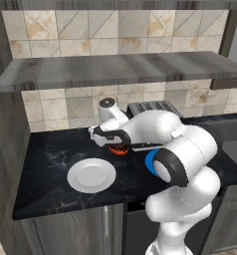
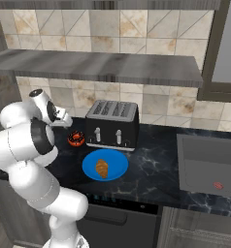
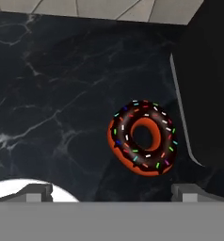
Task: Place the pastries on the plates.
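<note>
A red-orange donut [image 3: 127,137] with dark chocolate icing and sprinkles lies on the black counter, just left of the toaster. My gripper [image 3: 113,194] hovers above it, open, with its fingertips [image 3: 36,192] wide apart and nothing between them. From the right base, the gripper [image 2: 64,121] hangs above and left of the donut [image 2: 76,139]. The golden croissant [image 2: 102,168] rests on the blue plate [image 2: 118,159] in front of the toaster. The white plate [image 1: 91,175] lies bare near the counter's front left, and its rim [image 3: 12,186] shows low in the hand view. My arm hides most of the blue plate [image 1: 150,162] and part of the donut [image 1: 119,150].
A black toaster [image 2: 112,125] stands against the tiled wall, right beside the donut; its dark side [image 3: 205,94] rises on the right of the hand view. A grey shelf [image 1: 115,69] overhangs the counter. A sink [image 2: 209,164] sits to the right.
</note>
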Available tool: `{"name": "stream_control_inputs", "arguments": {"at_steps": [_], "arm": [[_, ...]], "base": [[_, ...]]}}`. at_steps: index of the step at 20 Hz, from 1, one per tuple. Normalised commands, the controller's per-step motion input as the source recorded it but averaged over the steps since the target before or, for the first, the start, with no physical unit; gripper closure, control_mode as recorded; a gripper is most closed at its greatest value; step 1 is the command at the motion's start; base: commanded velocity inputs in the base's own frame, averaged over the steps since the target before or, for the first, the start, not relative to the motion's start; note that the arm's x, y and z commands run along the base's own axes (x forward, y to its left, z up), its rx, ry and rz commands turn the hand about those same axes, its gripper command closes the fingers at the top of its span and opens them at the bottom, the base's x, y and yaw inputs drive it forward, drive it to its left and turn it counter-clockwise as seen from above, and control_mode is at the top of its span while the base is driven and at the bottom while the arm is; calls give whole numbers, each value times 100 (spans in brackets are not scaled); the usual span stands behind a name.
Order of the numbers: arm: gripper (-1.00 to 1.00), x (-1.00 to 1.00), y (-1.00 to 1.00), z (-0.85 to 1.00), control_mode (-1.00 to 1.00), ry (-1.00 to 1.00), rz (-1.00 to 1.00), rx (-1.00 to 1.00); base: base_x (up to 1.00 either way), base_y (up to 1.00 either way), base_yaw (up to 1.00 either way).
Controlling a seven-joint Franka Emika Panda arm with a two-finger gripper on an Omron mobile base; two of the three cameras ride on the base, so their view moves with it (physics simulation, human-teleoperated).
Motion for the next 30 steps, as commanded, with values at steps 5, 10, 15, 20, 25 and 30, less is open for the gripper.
{"name": "stream_control_inputs", "arguments": {"at_steps": [5,10,15,20,25,30], "arm": [[-100,57,0,-17,-100,8,0,0],[-100,34,0,-26,-100,8,0,0],[-100,17,0,-24,-100,8,0,0],[-100,1,-1,-32,-100,1,-4,0],[-100,0,-8,-22,-100,0,-9,0],[-100,0,-10,-13,-100,1,-13,0]], "base": [[0,0,0],[0,0,0],[0,0,0],[0,0,0],[0,0,0],[0,0,0]]}}
